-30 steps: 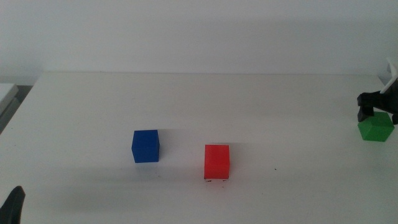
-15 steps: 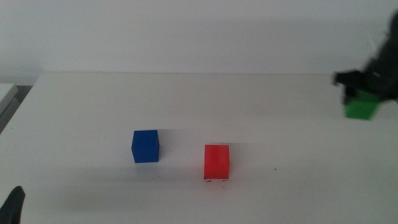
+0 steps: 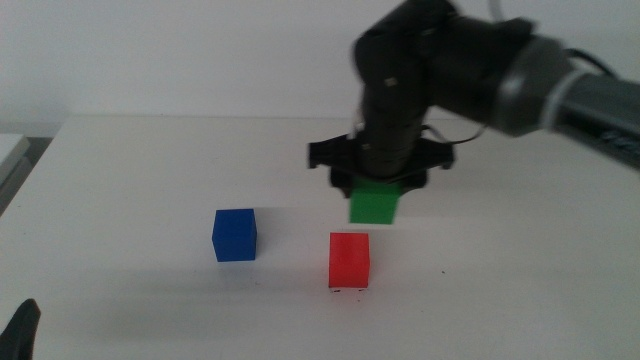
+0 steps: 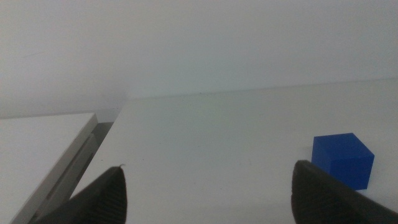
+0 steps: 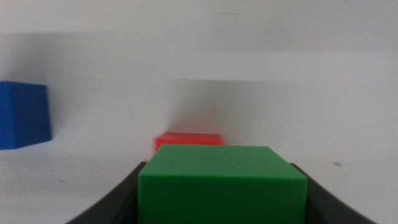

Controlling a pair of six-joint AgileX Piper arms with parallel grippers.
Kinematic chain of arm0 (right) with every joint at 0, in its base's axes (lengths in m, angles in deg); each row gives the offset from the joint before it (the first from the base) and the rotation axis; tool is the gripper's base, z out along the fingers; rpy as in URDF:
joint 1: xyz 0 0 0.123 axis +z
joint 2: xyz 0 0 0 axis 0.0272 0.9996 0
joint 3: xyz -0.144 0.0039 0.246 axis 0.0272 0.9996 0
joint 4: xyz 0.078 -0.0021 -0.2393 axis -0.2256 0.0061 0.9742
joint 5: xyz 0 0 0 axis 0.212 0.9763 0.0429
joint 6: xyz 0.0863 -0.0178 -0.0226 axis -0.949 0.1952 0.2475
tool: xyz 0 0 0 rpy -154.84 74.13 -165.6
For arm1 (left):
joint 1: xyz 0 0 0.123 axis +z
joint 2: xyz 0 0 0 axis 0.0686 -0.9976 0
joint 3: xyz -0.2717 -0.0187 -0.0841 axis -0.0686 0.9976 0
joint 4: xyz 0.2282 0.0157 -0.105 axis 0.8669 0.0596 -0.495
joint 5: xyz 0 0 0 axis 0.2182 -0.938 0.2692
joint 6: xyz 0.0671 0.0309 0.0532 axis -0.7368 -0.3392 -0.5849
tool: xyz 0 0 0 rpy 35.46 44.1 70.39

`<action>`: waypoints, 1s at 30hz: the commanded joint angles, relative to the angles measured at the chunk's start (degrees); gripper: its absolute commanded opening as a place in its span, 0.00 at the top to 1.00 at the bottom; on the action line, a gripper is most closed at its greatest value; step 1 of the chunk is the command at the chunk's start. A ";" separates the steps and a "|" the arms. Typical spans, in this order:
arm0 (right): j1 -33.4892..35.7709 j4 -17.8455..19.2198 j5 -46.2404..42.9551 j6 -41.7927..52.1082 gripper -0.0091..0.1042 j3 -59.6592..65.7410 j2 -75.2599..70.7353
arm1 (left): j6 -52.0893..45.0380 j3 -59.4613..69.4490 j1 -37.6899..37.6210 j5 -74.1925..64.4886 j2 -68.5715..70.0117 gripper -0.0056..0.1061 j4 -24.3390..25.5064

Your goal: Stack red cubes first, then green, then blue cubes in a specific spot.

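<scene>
Above matte red cube (image 3: 349, 260), right claw (image 3: 377, 188) gripping green cube (image 3: 375, 203)

I'm looking at what reads as a bare robotics lab or test bench: a plain white tabletop (image 3: 120, 180) set against a blank white wall (image 3: 200, 50), with nothing domestic around, only coloured test cubes and a dark robot arm (image 3: 470, 70) over the tabletop's middle.
</scene>
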 commanded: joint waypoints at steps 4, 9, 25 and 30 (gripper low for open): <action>1.93 1.26 2.07 -1.25 0.83 -5.15 5.02 | 0.06 -0.03 -0.44 0.75 0.19 0.17 -0.09; 2.17 -0.04 2.07 -1.48 0.83 -5.15 7.39 | 0.06 -0.03 -0.44 0.75 0.19 0.17 -0.09; 2.21 -0.53 2.07 -3.38 0.83 -5.15 9.59 | 0.06 -0.03 -0.44 0.75 0.19 0.17 -0.09; 1.79 -0.41 2.07 -4.22 0.83 -5.15 10.24 | 0.06 -0.03 -0.44 0.75 0.19 0.17 -0.09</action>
